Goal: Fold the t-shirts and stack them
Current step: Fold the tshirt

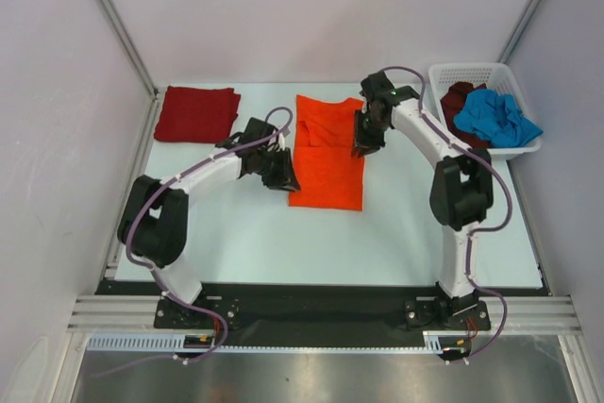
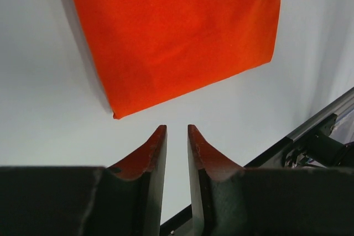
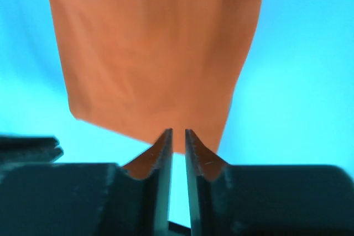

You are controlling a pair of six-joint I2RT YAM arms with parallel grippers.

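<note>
Pale desk (image 1: 377, 243) with white walls on three sides carries a bright orange cloth t-shirt (image 1: 327, 162) at its centre, folded into a long rectangle running away from the arm bases (the near end looks doubled over). Left jaws hover just beside its left edge, toward the near corner, narrowly parted with nothing between them. Right jaws sit at the shirt's right edge, farther back, also only narrowly parted and empty. A folded dark red cloth t-shirt (image 1: 196, 113) lies flat at the far left corner. At far right, a white plastic lattice basket (image 1: 472, 69) holds a crumpled blue t-shirt (image 1: 495, 118) on a dark maroon one (image 1: 459, 96).
</note>
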